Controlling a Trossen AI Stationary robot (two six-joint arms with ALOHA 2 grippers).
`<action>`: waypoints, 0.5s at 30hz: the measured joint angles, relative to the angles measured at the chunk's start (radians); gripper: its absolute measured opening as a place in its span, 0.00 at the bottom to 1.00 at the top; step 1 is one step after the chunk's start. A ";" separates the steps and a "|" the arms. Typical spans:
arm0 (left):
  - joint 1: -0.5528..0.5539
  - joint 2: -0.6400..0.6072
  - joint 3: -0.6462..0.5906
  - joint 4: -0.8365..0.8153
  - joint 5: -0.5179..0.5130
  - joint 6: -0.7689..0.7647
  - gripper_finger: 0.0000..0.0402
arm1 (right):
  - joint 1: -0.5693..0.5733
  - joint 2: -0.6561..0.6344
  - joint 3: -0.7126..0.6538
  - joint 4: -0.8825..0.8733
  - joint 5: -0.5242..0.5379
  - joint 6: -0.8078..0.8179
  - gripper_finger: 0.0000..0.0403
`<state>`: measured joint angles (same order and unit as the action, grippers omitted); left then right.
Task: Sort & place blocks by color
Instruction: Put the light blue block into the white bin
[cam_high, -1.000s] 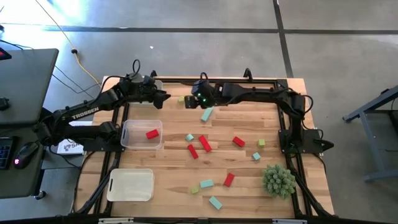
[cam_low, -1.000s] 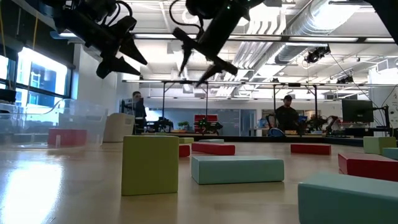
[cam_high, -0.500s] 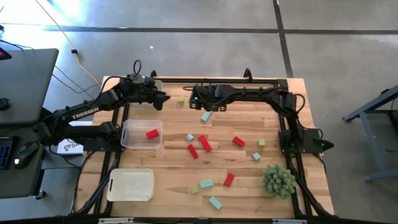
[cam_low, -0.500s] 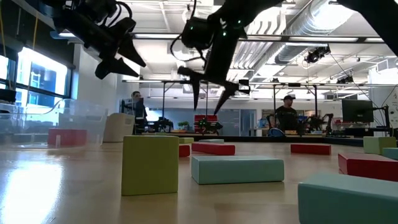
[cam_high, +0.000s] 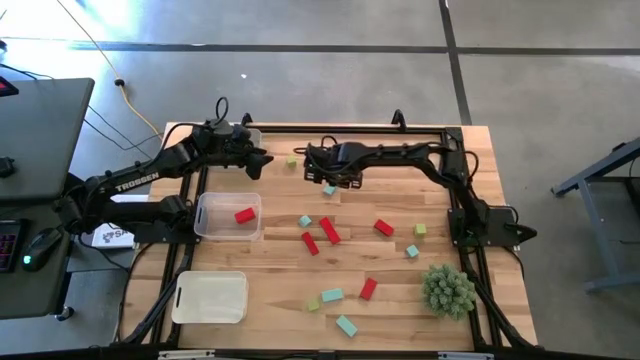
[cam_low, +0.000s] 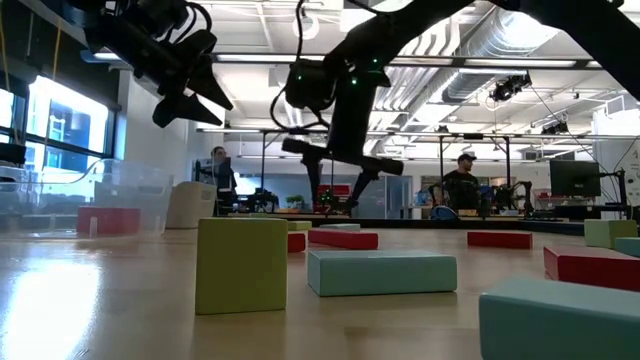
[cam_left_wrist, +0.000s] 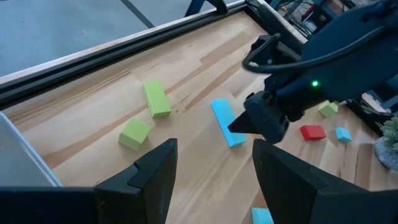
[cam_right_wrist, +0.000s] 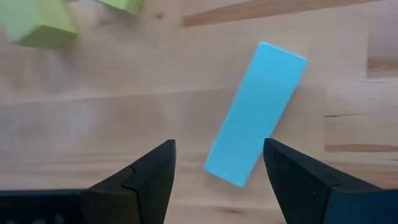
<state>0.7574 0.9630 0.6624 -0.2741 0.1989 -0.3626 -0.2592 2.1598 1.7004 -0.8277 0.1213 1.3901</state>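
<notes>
Red, teal and yellow-green blocks lie scattered flat on the wooden table (cam_high: 400, 300). A teal bar (cam_right_wrist: 256, 140) (cam_high: 329, 188) lies near the far edge, beside two yellow-green blocks (cam_left_wrist: 155, 99) (cam_left_wrist: 135, 134). My right gripper (cam_right_wrist: 217, 171) (cam_high: 322, 175) (cam_low: 335, 195) points down over this bar, open, with a finger on either side of its near end, apart from it. My left gripper (cam_left_wrist: 211, 165) (cam_high: 262, 158) (cam_low: 190, 95) hovers open above the table's far left. One red block (cam_high: 244, 214) sits in a clear bin (cam_high: 210, 228).
A white bin (cam_high: 210, 297) stands at the near left. A spiky green plant ball (cam_high: 447, 290) sits at the near right. Red bars (cam_high: 329, 230) and small teal and green cubes (cam_high: 412, 251) fill the table's middle. People stand in the room beyond.
My right gripper has come down from high above the table toward the teal bar and tipped to point straight down, its fingers staying open. The bar and the other blocks have kept their places.
</notes>
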 joint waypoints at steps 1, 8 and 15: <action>0.000 0.000 0.000 0.000 0.000 0.001 0.49 | 0.000 0.006 0.000 -0.004 0.001 0.001 0.58; 0.000 0.000 0.000 -0.001 0.000 0.019 0.49 | 0.003 0.030 0.000 -0.036 0.019 0.027 0.58; 0.000 0.002 0.000 -0.002 0.000 0.019 0.49 | -0.001 0.068 0.000 -0.008 0.000 0.035 0.58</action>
<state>0.7574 0.9647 0.6626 -0.2763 0.1993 -0.3439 -0.2604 2.2278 1.7004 -0.8353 0.1217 1.4246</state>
